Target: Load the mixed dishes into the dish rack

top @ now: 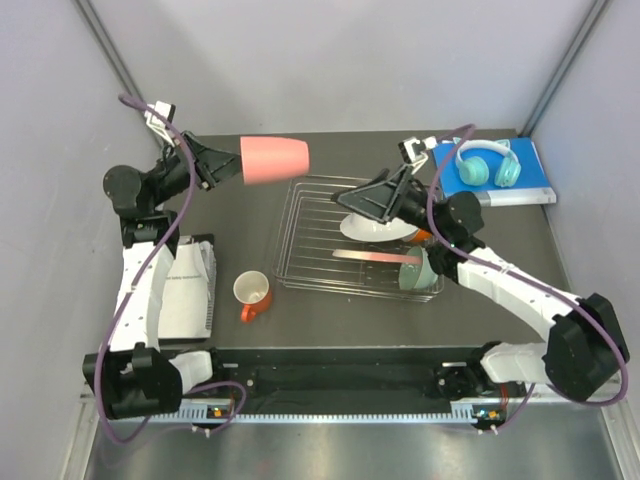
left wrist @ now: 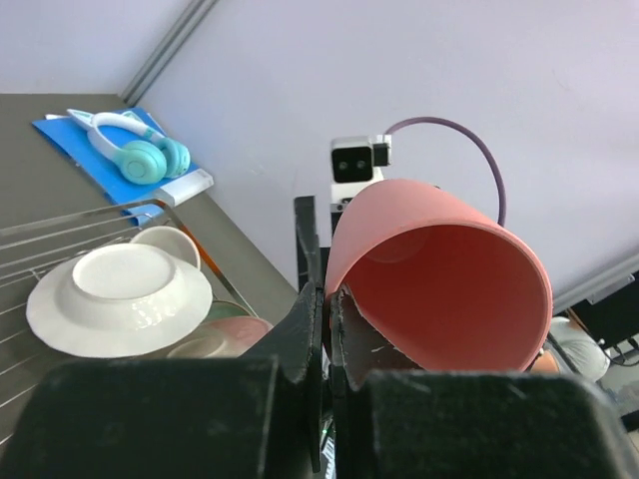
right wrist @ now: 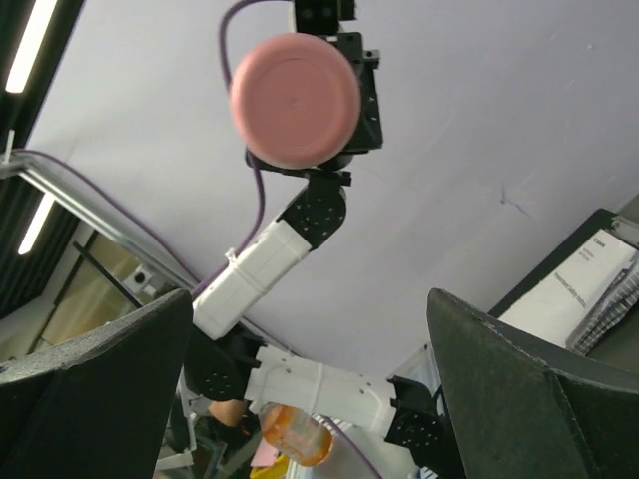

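While it hangs sideways in the air off the far left corner of the shallow silver wire dish rack (top: pixel 300 255), the smooth, slightly tapered pink tumbler (top: pixel 275 160) aims its flat round base at the right arm. The left gripper (left wrist: pixel 326 309) is clamped on its rim. The right gripper (top: pixel 350 200) hovers over the round white plate (top: pixel 372 231) in the rack, fingers spread wide and holding nothing.

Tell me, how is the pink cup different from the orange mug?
The pink tumbler lies sideways in the air, pinched at its rim by the left tool; the orange mug stands upright on the table, untouched. The tumbler has no handle; the mug has one. Neither is in the dish rack yet.
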